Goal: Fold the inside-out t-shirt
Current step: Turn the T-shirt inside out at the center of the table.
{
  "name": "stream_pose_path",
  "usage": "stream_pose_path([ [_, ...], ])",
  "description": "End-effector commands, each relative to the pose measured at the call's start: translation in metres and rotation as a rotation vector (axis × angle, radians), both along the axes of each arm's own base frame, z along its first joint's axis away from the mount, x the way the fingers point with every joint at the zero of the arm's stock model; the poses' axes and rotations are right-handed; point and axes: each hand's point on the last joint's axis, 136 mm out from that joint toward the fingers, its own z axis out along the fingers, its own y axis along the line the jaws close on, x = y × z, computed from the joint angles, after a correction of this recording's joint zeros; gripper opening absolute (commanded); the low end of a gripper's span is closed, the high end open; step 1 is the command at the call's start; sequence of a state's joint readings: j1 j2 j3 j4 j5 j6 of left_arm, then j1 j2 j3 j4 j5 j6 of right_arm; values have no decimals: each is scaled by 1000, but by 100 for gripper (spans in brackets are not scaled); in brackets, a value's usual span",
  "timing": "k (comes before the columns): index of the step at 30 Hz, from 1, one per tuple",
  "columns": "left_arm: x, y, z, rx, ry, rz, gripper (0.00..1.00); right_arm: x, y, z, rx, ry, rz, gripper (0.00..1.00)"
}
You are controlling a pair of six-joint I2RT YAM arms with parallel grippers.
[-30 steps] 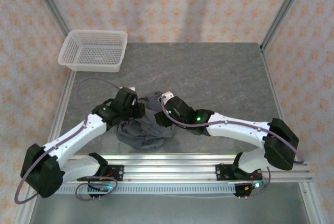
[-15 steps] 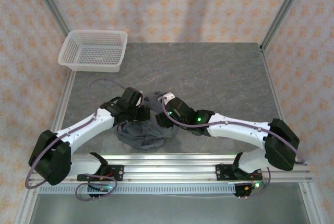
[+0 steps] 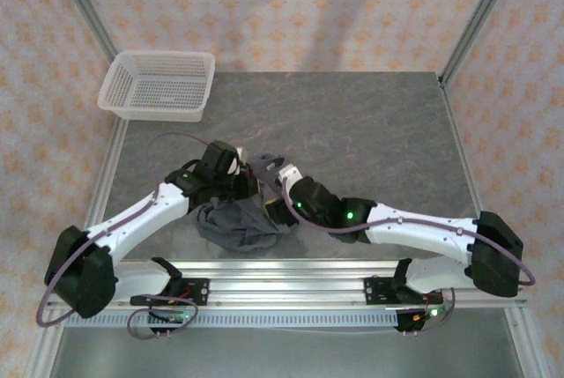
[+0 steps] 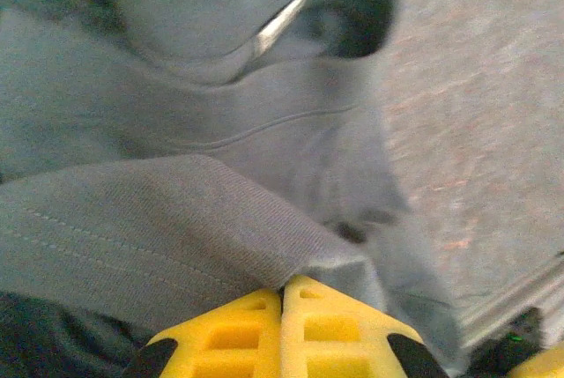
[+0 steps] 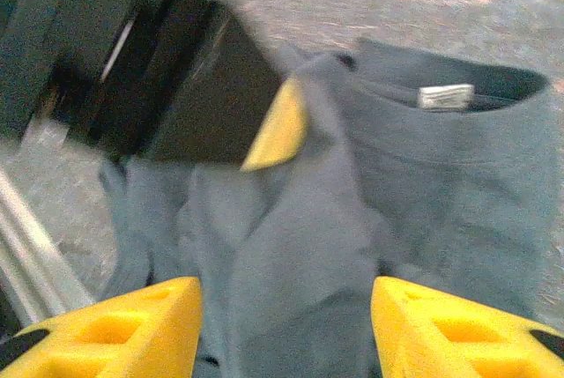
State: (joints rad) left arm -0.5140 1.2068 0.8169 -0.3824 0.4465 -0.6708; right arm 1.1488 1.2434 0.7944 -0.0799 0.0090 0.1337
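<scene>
While the dark grey t-shirt (image 3: 240, 221) is lying bunched in a loose heap on the grey stone-patterned worktop (image 3: 370, 131), near the 6 to 7 o'clock edge in the overhead view and just beyond the metal rail (image 3: 282, 274), both arms are reaching in over it from either side. The left pincer (image 4: 282, 297) is coming at the heap from its 11 o'clock side. In its own wrist view, its yellow fingers (image 4: 231, 332) are pressing flat together, with a stitched fold of the shirt running right into the line where they meet, so it is gripping the cloth. The right pincer (image 5: 286, 307) is hanging over the heap's 2 o'clock side with its yellow fingers (image 5: 132, 329) standing wide apart. Crumpled cloth is lying below the gap between them, and they are gripping nothing. In the right wrist view the shirt's collar (image 5: 441, 74) is gaping open at about 1 o'clock, with a small white label (image 5: 445, 96) sewn inside it. The black body of the left arm's wrist and one of its yellow fingertips (image 5: 278, 127) are showing at about 11 o'clock, touching the cloth. A white mesh basket (image 3: 159, 85) is sitting at the worktop's 11 o'clock corner, well apart from the shirt and from both arms.
</scene>
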Motion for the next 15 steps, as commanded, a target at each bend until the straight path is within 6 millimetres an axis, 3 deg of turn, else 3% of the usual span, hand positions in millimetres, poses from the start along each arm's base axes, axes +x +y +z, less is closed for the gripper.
stream_pose_path([
  [1, -1, -3, 39, -93, -8, 48, 0, 0, 8, 24, 18, -210, 5, 55],
  [10, -6, 1, 58, -129, 48, 129, 0, 40, 17, 59, 9, -473, -187, 59],
  [15, -5, -2, 64, -168, 76, 177, 0, 48, 39, 55, -22, -514, -167, 59],
])
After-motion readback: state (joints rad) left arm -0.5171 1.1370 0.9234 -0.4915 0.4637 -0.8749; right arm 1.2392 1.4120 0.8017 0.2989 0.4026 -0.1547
